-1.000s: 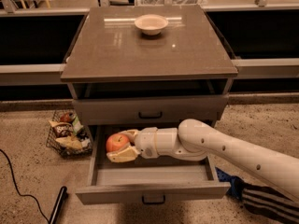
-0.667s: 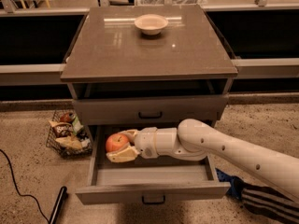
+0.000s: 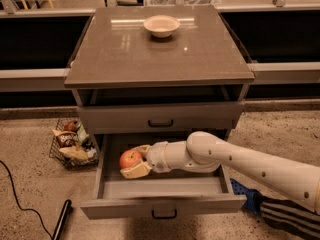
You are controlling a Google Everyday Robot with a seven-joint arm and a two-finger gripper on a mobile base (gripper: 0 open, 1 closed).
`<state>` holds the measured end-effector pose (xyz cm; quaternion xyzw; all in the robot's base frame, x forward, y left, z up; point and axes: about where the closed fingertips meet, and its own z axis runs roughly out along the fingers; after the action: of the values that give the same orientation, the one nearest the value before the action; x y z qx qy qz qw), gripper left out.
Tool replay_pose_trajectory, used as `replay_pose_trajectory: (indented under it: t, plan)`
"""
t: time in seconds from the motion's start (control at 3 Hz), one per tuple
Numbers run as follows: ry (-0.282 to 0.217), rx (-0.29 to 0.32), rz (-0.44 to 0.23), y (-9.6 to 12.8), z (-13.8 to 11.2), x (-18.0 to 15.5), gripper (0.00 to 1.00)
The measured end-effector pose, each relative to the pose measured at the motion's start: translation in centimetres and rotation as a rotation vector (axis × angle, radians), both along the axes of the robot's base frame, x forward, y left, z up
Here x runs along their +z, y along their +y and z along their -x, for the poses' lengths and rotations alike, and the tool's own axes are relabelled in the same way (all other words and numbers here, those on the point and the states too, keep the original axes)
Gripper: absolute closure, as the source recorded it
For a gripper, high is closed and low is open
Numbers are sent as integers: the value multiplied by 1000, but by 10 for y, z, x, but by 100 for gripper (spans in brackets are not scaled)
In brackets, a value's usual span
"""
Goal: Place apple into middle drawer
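The red-orange apple [image 3: 129, 159] sits between the fingers of my gripper [image 3: 136, 160], over the left part of the open middle drawer [image 3: 160, 206]. The gripper's beige fingers [image 3: 135, 171] are closed around the apple from above and below. The drawer is pulled out toward the camera, with its dark bar handle at the front. My white arm [image 3: 240, 161] reaches in from the lower right. The upper handled drawer front [image 3: 160, 118] is shut above it.
A shallow beige bowl [image 3: 161, 25] stands at the back of the cabinet top [image 3: 160, 54]. A wire basket of snacks [image 3: 70, 143] sits on the floor left of the cabinet. A black cable and a dark bar [image 3: 61, 220] lie at the lower left. A striped cloth [image 3: 287, 219] lies at the lower right.
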<state>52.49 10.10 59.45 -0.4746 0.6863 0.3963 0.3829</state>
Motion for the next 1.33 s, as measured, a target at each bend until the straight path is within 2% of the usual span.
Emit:
replay_pose_trajectory:
  t: [0.67, 1.33]
  plan:
    - [62, -64, 59, -24, -30, -74, 100]
    - [77, -150, 109, -38, -67, -126, 100]
